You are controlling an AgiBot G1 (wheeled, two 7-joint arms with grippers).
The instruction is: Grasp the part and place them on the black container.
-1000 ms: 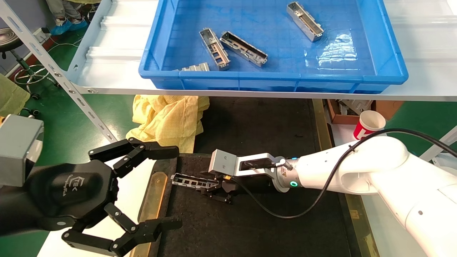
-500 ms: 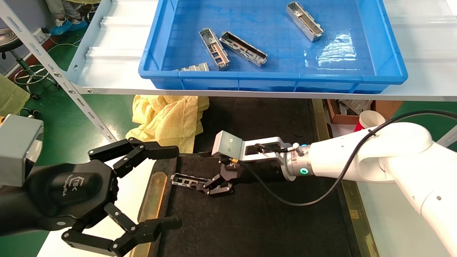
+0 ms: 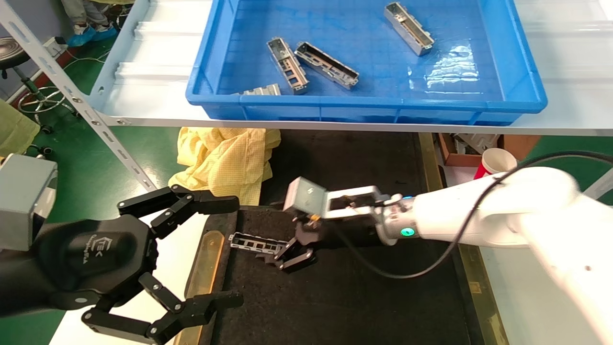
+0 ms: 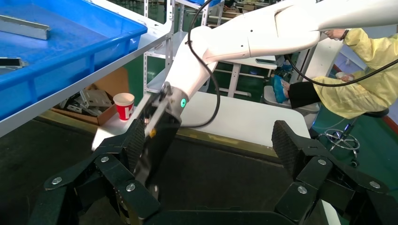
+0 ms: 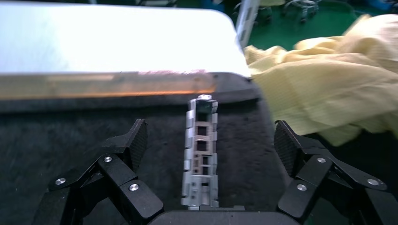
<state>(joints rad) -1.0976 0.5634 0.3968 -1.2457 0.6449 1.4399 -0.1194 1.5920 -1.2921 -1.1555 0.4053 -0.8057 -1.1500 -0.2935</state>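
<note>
One part (image 3: 254,243), a silver-grey metal housing with cutouts, lies flat on the black container (image 3: 335,297) near its left brass strip. My right gripper (image 3: 289,256) is open just above the part's right end and holds nothing. In the right wrist view the part (image 5: 202,154) lies on the felt between the spread fingers (image 5: 133,140), touching neither. Several more parts (image 3: 327,64) lie in the blue crate (image 3: 364,103) on the shelf above. My left gripper (image 3: 230,251) is open and empty, hovering at the container's left edge.
A yellow cloth (image 3: 225,160) lies behind the container's far left corner. A red-and-white paper cup (image 3: 495,165) and a cardboard box (image 3: 459,148) stand to the right. The white shelf edge (image 3: 335,125) overhangs the container's far end.
My right wrist has risen and tilted, and its fingers have come off the part. The part stays where it lay on the black container. The left arm has not moved.
</note>
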